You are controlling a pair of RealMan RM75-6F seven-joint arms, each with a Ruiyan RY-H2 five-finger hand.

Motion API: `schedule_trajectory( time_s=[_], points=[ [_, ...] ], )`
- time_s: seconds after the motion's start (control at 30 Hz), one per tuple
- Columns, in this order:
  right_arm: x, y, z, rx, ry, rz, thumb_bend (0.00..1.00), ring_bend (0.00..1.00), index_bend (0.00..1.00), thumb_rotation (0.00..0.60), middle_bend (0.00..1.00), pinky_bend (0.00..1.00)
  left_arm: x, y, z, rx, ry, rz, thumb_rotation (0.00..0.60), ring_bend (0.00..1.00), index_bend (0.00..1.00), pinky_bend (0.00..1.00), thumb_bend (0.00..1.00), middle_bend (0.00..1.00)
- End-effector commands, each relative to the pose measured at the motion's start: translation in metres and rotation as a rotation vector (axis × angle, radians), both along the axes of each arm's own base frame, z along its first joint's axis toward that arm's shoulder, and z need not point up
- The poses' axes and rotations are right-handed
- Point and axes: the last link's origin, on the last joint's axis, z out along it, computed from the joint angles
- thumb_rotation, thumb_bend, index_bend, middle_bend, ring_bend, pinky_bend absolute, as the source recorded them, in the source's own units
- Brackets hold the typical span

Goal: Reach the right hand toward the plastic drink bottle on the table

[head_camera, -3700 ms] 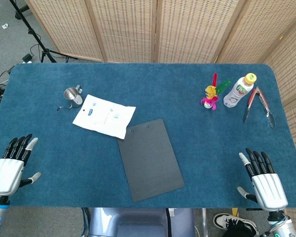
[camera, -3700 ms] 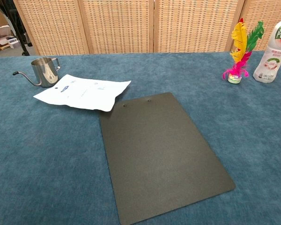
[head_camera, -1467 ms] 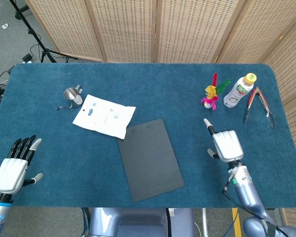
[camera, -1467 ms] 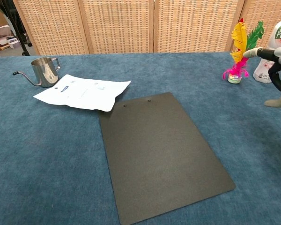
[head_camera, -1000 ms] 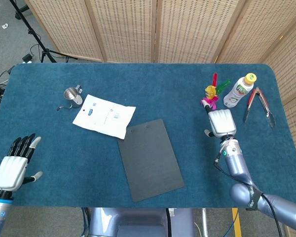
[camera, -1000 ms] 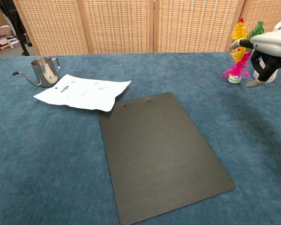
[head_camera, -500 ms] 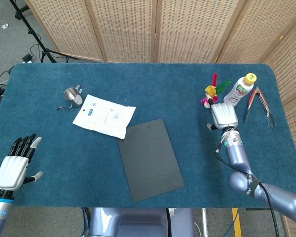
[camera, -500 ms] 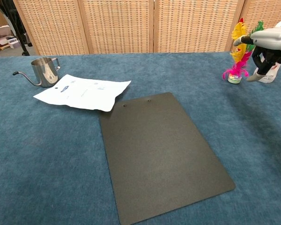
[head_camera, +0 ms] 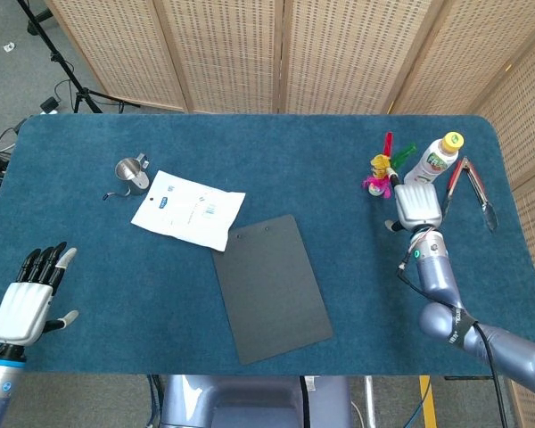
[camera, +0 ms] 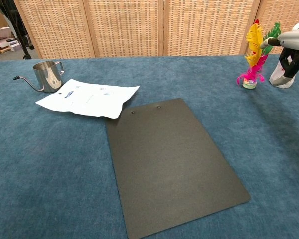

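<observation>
The plastic drink bottle (head_camera: pixel 437 159), white-labelled with a yellow cap, stands at the table's far right. My right hand (head_camera: pixel 415 205) hovers just in front of it, back up, and covers its base in the head view. In the chest view the right hand (camera: pixel 295 44) is at the right edge, index finger pointing left and dark fingers hanging in front of the bottle (camera: pixel 280 77). It holds nothing, and whether it touches the bottle cannot be told. My left hand (head_camera: pixel 22 303) hovers at the near left corner, fingers spread and empty.
A feathered shuttlecock (head_camera: pixel 380 169) stands close to the left of the bottle, and metal tongs (head_camera: pixel 469 187) lie to its right. A black clipboard (head_camera: pixel 272 285), a white paper (head_camera: pixel 189 208) and a small steel pitcher (head_camera: pixel 131 174) lie mid-table and left.
My right hand has travelled from the near right edge forward across the table, then shifted right to the bottle's front. The left hand has barely moved.
</observation>
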Motion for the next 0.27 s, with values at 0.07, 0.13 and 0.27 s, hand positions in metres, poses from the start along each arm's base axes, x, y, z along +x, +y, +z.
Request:
schedule_trajectory(
  time_s=[0.07,0.13,0.27],
  points=[
    [-0.0015,-0.0002,0.0004,0.0,0.0,-0.004,0.26,0.7,0.0,0.6,0.66,0.63,0.0002,-0.0002,-0.0004,-0.003,0.0,-0.001,0.6,0.0,0.0,0.0,0.02,0.0],
    [-0.0024,-0.0003,0.0009,0.0,0.002,-0.006,0.26,0.7,0.0,0.6,0.66,0.63,0.0002,-0.0002,-0.0007,-0.004,0.001,-0.002,0.6,0.0,0.0,0.0,0.02,0.0],
    [-0.0027,-0.0004,0.0018,-0.002,0.001,-0.006,0.26,0.7,0.0,0.6,0.66,0.63,0.0004,0.0003,-0.0007,-0.003,0.001,-0.003,0.6,0.0,0.0,0.0,0.02,0.0]
  ],
)
